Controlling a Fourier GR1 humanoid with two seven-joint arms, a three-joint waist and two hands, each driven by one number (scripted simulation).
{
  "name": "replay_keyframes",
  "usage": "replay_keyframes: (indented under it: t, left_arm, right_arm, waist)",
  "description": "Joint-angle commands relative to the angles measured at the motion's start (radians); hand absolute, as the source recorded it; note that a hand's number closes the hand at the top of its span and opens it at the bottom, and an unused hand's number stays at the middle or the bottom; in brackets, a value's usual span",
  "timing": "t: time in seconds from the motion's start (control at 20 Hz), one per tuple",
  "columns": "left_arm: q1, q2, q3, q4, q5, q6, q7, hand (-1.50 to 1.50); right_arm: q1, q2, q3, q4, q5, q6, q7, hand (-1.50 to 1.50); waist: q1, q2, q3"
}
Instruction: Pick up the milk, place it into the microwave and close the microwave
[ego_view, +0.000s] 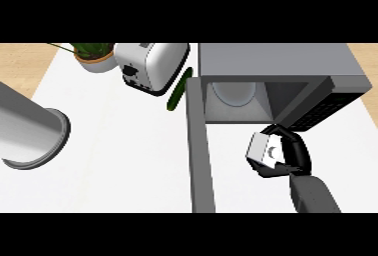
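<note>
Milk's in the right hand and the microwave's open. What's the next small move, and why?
Probably ease the right hand forward and a little left, carrying the milk into the microwave. The hand is curled round the milk just in front of the open front, the door stands wide on its left, and nothing shows in the way.

Bright even light, white counter nearly washed out, microwave interior dim and shaded.
</note>
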Motion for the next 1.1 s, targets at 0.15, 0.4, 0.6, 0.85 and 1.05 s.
replay_keyframes:
  t: [0.15,0.4,0.6,0.85,1.05]
  left_arm:
    - [-0.005,-0.028,0.023,0.005,-0.013,-0.02,-0.003,-1.5]
    - [-0.022,-0.021,0.038,0.094,-0.039,-0.081,-0.056,-1.5]
    - [0.0,-0.041,0.002,-0.046,0.018,-0.005,0.046,-1.5]
    - [-0.026,0.007,0.058,0.049,0.007,-0.03,0.017,-1.5]
    - [-0.013,0.06,0.098,0.099,0.069,-0.087,-0.004,-1.5]
  right_arm:
    - [0.054,0.043,0.066,-0.327,0.013,-0.076,0.256,1.5]
    - [-0.138,0.021,0.003,-0.197,0.002,-0.092,0.293,1.5]
    - [-0.224,0.079,0.06,-0.232,0.1,-0.237,0.437,1.5]
    - [-0.355,0.026,0.058,-0.043,0.193,-0.296,0.422,1.5]
    - [-0.516,0.072,0.024,0.168,0.238,-0.429,0.424,1.5]
  waist:
    - [0.0,0.001,0.0]
    - [0.012,0.006,0.001]
    - [0.013,0.004,0.001]
    - [0.02,0.007,0.001]
    - [0.046,0.012,0.001]
